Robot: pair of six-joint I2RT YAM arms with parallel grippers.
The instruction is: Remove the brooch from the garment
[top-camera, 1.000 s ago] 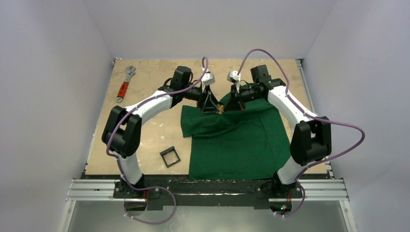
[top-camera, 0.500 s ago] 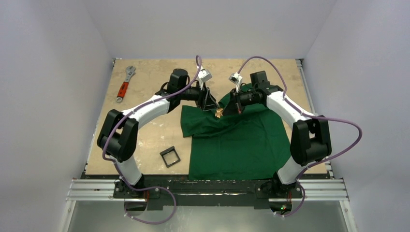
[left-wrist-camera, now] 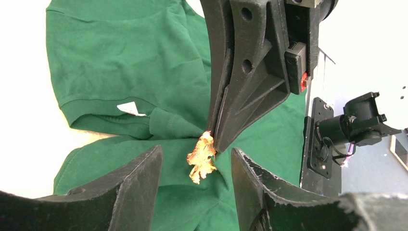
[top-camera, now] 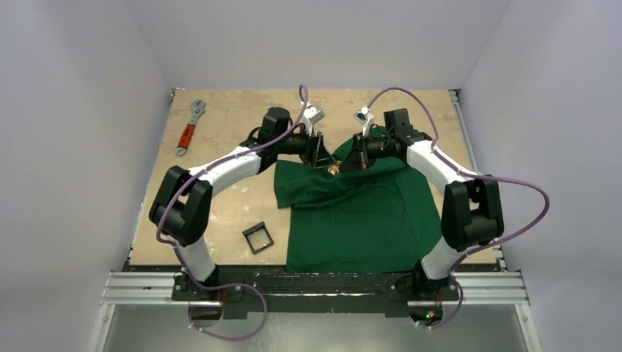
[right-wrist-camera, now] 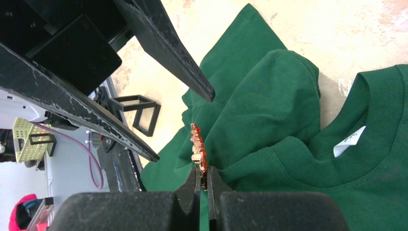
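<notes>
Orange-red brooch (right-wrist-camera: 198, 147) pinched in closed right fingers (right-wrist-camera: 191, 188); left fingers (left-wrist-camera: 139, 178) half-open nearby.

Left fingers (left-wrist-camera: 137, 190) nearer the brooch (left-wrist-camera: 202, 157)

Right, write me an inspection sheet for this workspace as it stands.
Surface: bare wooden table, with worn patches.
Job's things: dark green garment spread out, bunched near its collar; brooch at that bunch, and it cannot be told whether it is free of the cloth.
Clutter: red-handled wrench at far left; black square frame left of the garment.
Grippers: right gripper shut on the brooch's end; left gripper open, fingers either side of the brooch, not touching it.
Cables: purple cables loop off both arms.
Surroundings: plain white walls; metal rail at the near edge.
</notes>
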